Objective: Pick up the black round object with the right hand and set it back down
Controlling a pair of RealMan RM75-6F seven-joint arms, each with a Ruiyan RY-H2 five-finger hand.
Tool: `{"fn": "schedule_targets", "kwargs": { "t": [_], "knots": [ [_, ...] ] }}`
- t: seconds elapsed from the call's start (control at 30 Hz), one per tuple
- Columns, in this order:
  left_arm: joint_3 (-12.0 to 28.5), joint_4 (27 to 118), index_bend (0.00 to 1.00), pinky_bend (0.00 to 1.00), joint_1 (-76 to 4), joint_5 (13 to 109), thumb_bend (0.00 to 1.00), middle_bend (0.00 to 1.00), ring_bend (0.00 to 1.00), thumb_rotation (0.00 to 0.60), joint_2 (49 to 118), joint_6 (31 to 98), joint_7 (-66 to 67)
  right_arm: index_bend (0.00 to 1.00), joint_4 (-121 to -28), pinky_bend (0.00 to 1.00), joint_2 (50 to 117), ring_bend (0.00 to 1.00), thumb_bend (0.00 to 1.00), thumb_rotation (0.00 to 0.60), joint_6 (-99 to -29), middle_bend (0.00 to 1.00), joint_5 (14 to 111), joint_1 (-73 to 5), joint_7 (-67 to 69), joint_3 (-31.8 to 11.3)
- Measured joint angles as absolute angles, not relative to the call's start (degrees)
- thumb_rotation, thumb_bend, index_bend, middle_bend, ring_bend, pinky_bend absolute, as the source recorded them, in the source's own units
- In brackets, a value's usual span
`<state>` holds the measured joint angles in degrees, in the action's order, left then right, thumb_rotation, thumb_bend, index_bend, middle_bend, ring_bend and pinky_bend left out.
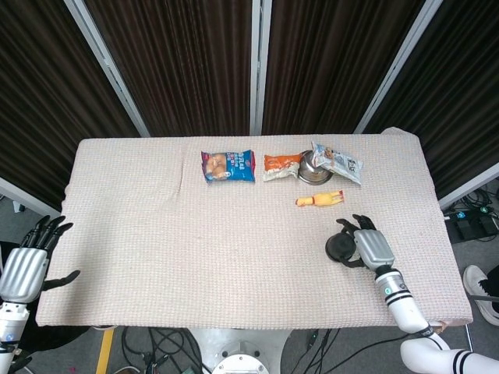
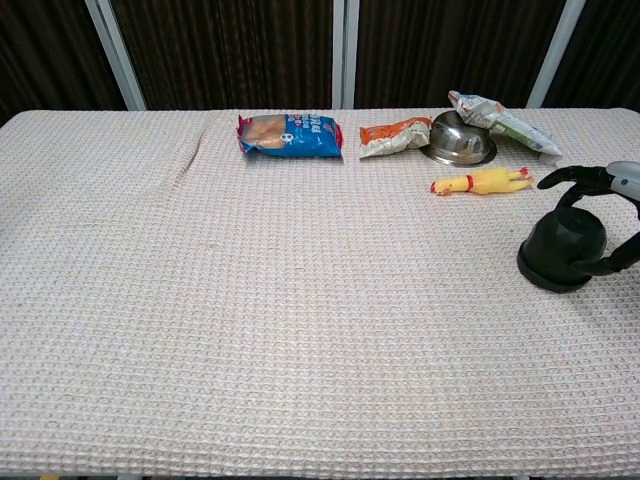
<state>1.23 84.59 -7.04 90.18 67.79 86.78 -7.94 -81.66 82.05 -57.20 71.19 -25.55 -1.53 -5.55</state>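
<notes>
The black round object (image 1: 339, 248) (image 2: 560, 256), a dome like an upturned bowl, rests on the woven cloth near the table's right side. My right hand (image 1: 369, 248) (image 2: 598, 181) wraps it from the right: the fingers (image 2: 562, 178) curl over its far top and the thumb (image 2: 626, 256) lies against its near side. The object's base stays flat on the cloth. My left hand (image 1: 26, 263) hangs off the table's left edge with fingers spread and nothing in it; only the head view shows it.
A yellow rubber chicken (image 1: 318, 199) (image 2: 478, 182) lies just beyond the black object. Along the back sit a steel bowl (image 2: 459, 139), a grey-white packet (image 2: 503, 119), an orange packet (image 2: 391, 136) and a blue snack bag (image 1: 228, 166) (image 2: 289, 135). The table's right edge (image 1: 446, 249) is close to my right hand.
</notes>
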Motion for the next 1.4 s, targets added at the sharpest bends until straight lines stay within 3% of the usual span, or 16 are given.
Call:
{"fn": "schedule_targets", "kwargs": {
  "t": [0.43,0.7,0.9,1.07,1.4],
  "knots": [
    [1.2,84.8,0.16,0.17,-7.1,90.4,0.09,0.08,0.0,0.6,67.7,86.9,-7.8,0.16,-87.6,0.0,76.0,0.0,0.15,0.6,-64.3,0.37,74.5,-22.9,1.2,-6.9],
    [1.2,85.1,0.16,0.17,-7.3,90.7,0.09,0.08,0.0,0.6,67.7,86.7,-7.3,0.16,-84.0,0.0,74.0,0.0,0.15,0.6,-64.4,0.36,72.0,-20.5,3.2,-6.6],
    [1.1,85.6,0.16,0.17,-7.5,90.8,0.09,0.08,0.0,0.6,67.7,86.4,-6.5,0.02,-80.0,0.0,74.2,0.0,0.1,0.6,-61.3,0.18,70.9,-20.0,4.2,-5.5],
    [1.3,85.9,0.16,0.17,-7.5,90.7,0.09,0.08,0.0,0.6,67.6,86.5,-6.0,0.0,-79.5,0.0,74.3,0.0,0.02,0.6,-60.8,0.04,70.6,-19.9,4.9,-5.7],
    [1.5,86.5,0.16,0.17,-7.6,90.7,0.09,0.08,0.0,0.6,67.2,86.8,-6.0,0.0,-83.8,0.0,71.1,0.0,0.0,0.6,-66.8,0.01,76.1,-18.5,8.8,-6.4]
  ]
}}
